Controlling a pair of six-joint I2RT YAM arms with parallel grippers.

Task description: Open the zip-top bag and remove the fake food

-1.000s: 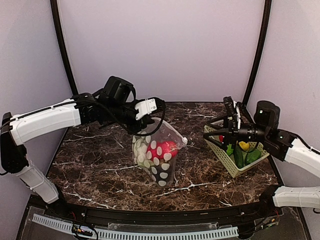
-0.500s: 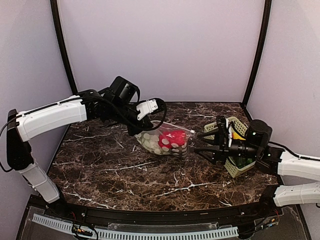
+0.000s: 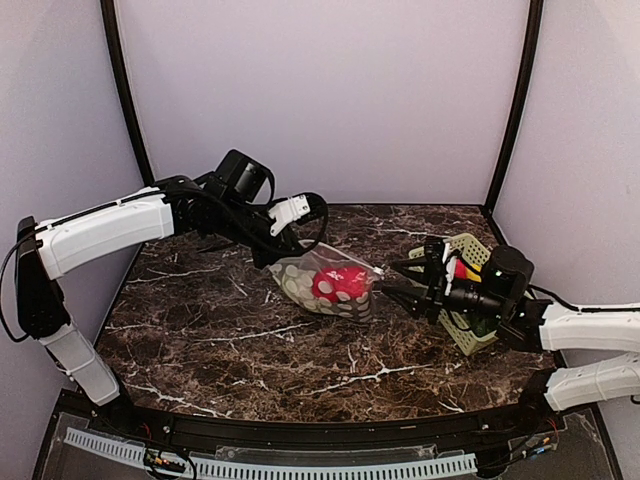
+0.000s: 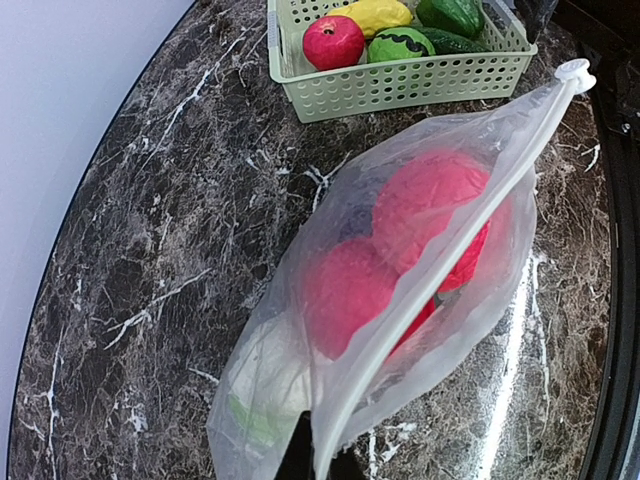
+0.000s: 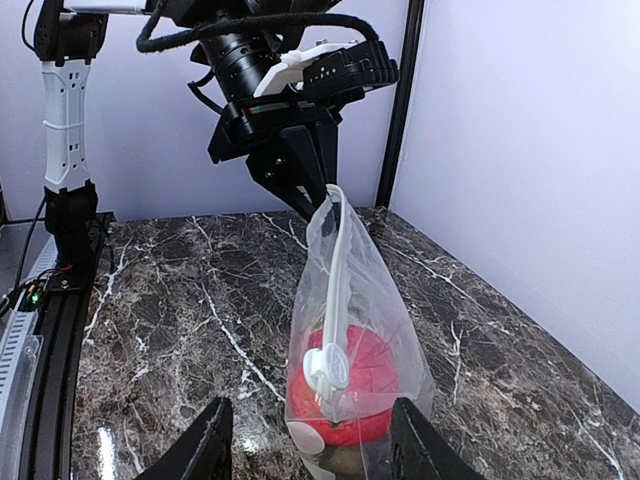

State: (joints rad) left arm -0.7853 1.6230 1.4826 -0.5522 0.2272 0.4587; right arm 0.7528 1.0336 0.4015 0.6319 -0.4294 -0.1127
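The zip-top bag [image 3: 325, 285] hangs tilted above the marble table, its zip strip running up to my left gripper [image 3: 283, 255]. That gripper [image 4: 318, 462] is shut on the strip's end. Inside the bag [image 4: 480, 300] are two red round fruits [image 4: 430, 215] and a white cauliflower with green leaves [image 4: 262, 378]. My right gripper [image 3: 392, 280] is open at the bag's other end. In the right wrist view its fingers [image 5: 205, 445] stand either side of the bag [image 5: 370, 300], and the white slider [image 5: 328, 370] sits between them, untouched.
A light-green lattice basket [image 3: 470, 245] stands at the right, behind my right arm. It [image 4: 400, 85] holds red, yellow and green toy fruits. A black rail runs along the table's edge [image 5: 50, 350].
My left gripper has tilted the bag further, still holding it above the table. The right arm has swung left from the basket to the slider end, and its jaws have narrowed.
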